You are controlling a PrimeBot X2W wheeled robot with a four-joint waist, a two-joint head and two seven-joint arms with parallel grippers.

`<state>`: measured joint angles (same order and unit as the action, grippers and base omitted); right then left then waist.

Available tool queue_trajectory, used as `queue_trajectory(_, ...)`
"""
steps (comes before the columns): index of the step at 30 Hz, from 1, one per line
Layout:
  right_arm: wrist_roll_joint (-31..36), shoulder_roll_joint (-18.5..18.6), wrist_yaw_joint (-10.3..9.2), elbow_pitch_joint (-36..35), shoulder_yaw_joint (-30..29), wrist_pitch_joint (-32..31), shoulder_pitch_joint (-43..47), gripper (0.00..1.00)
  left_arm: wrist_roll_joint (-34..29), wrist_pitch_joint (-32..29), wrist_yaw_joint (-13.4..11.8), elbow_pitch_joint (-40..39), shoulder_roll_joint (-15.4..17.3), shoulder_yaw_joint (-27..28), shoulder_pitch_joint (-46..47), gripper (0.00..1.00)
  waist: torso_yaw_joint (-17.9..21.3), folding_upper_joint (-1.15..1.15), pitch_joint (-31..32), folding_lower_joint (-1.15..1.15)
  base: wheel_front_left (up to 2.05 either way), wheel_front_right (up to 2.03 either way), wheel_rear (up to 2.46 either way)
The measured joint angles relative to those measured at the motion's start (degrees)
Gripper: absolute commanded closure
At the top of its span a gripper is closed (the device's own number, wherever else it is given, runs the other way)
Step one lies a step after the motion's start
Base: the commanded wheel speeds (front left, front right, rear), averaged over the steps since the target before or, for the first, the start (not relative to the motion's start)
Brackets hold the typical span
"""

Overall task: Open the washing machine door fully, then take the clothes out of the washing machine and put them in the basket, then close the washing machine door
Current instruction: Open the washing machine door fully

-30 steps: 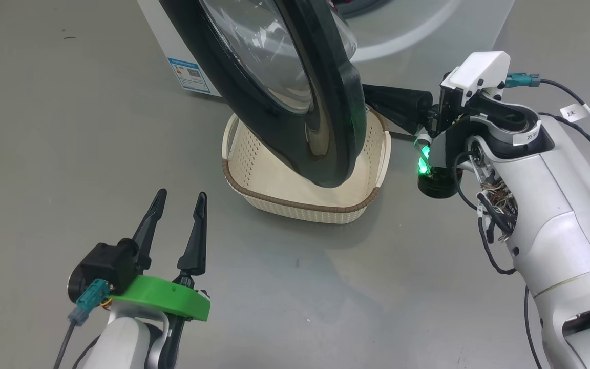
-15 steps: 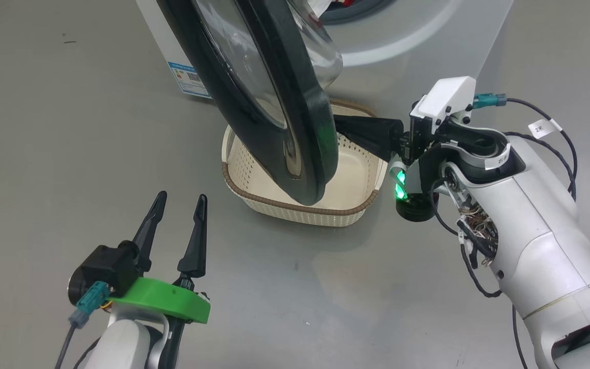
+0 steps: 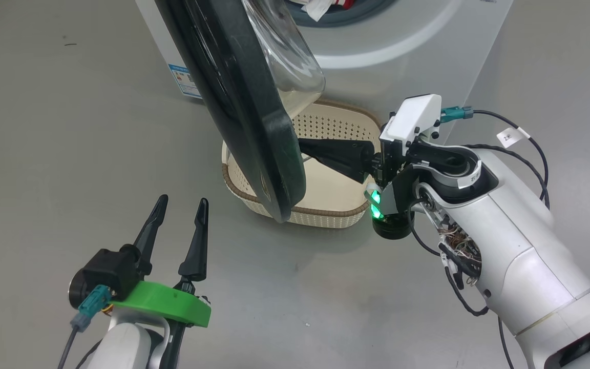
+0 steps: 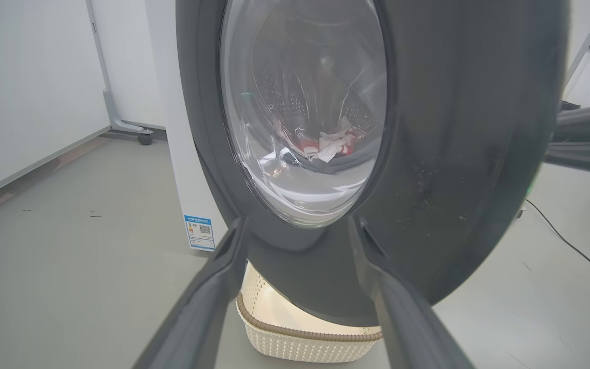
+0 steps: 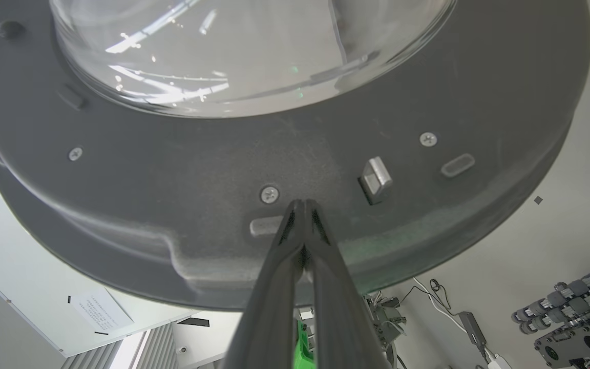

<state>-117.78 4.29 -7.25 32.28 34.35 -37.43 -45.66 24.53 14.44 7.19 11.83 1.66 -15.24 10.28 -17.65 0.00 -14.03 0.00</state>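
The washing machine door, black-rimmed with a bulging glass window, stands partly swung out from the white washing machine, above the basket. My right gripper is shut, holding nothing. Its tips press on the door's inner face beside a metal latch. Red and white clothes lie in the drum and also show through the door glass. My left gripper hangs open over the floor, short of the door's outer rim, its fingers apart from it.
The cream basket sits on the grey floor right against the machine's front, under the door's lower edge. A blue sticker marks the machine's side. A wheeled frame foot stands by the white wall. Cables trail from my right forearm.
The door has swung further open, toward the left, with my shut right gripper moving left against its inner face. More of the basket and drum opening shows. My left gripper has stayed put.
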Motion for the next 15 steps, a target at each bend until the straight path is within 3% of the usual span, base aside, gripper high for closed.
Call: queue_trajectory(15, -3.45, -0.01, 0.0, -2.65, 5.45, 3.55, 0.13, 1.0, 0.0, 0.0, 0.01, -0.66, 0.0, 0.12, -0.03, 0.0, -0.06, 0.0, -0.7, 0.0, 0.0, 0.0, 0.0)
